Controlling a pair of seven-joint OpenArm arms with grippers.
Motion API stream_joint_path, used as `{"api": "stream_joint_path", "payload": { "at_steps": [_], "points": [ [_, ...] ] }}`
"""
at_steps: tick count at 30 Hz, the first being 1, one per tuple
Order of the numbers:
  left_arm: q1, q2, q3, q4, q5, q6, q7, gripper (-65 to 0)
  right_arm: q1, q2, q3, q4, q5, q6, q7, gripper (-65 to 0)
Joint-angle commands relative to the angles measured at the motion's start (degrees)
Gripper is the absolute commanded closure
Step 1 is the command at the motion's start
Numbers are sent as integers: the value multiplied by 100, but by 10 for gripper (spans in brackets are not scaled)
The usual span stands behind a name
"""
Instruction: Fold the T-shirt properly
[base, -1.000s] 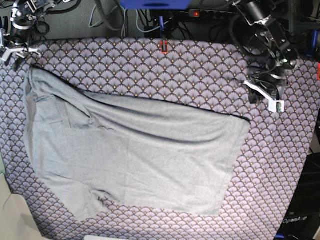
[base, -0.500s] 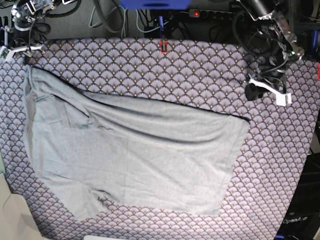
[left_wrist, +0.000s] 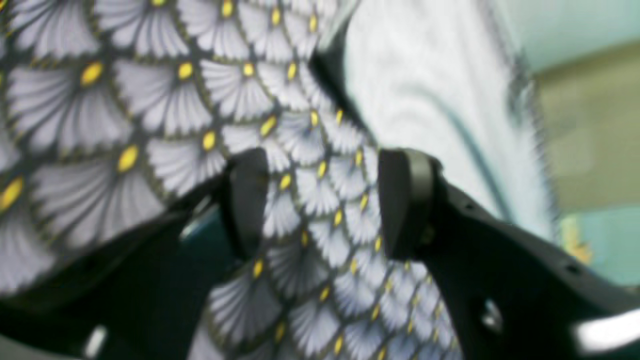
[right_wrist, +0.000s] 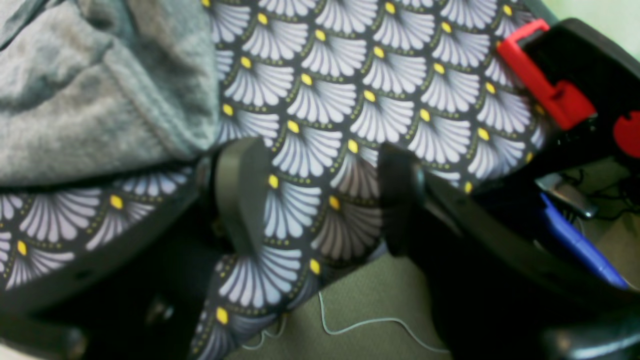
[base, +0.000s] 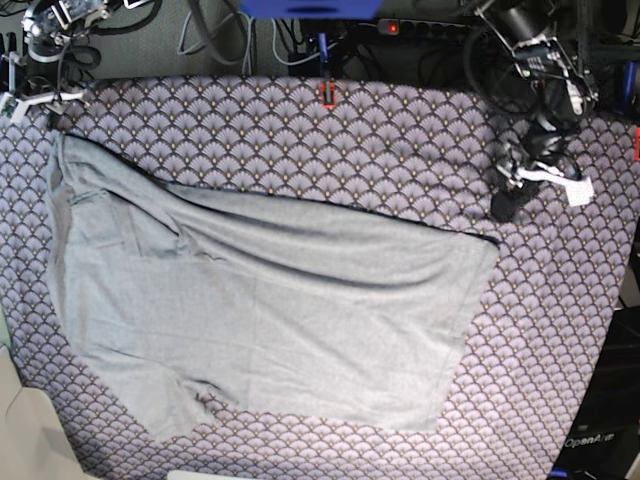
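Observation:
The light grey T-shirt (base: 260, 320) lies spread and partly folded over on the purple fan-patterned cloth (base: 400, 140). Its far-left corner reaches up to the cloth's top left, and its right corner (base: 490, 245) ends below my left gripper. My left gripper (base: 545, 185) hovers just above and to the right of that corner. In the left wrist view the gripper (left_wrist: 325, 200) is open, with only patterned cloth between its fingers and the T-shirt (left_wrist: 430, 85) beyond them. My right gripper (base: 30, 98) sits at the top left corner. It is open (right_wrist: 320, 197) over patterned cloth, with the T-shirt's edge (right_wrist: 100, 90) just to its left.
A red clamp (base: 326, 92) grips the cloth's far edge; another red clamp (right_wrist: 545, 85) shows beside my right gripper. Cables and a power strip (base: 410, 27) lie behind the table. A pale object (base: 30, 430) sits at the front left corner.
My left gripper opened, turned and drew slightly up and to the right of the shirt's right corner. My right gripper opened wider at the top left corner. The T-shirt has not moved.

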Motion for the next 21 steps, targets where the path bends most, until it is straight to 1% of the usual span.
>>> {"api": "stream_joint_path", "payload": {
  "at_steps": [1,2,5,7,10,13,17,21],
  "points": [
    [-40,-59,-19,-185,240,300,256,-367,-6,41,7,62,-73,-3,-57,-363],
    [-110,-68,-19,-282,152,256,256,-366,-14,41,7,53,-73,-3,-57,-363],
    [-295,-24,-10,-396,-33,-34,274,-366,-14,41,7,44,-73,-3,-48,-363],
    [-391,11,-10,-396,-129,-105,327,-366,-14,41,7,44,-82,-3,-30,-363],
    [-400,231,-1,-335,-279,-122,336,-366,-14,41,7,44,-82,-3,-21,-363],
    [-339,363,140,-150,-384,-105,336,-366,-14,41,-2,44,-82,-3,-13,-363],
    [-22,407,421,158,-393,-70,336,-366,-14,41,-2,44,-82,-3,-13,-363],
    [496,398,412,395,-393,-70,336,-366,3,41,-2,44,-82,-3,-4,-363]
  ]
}}
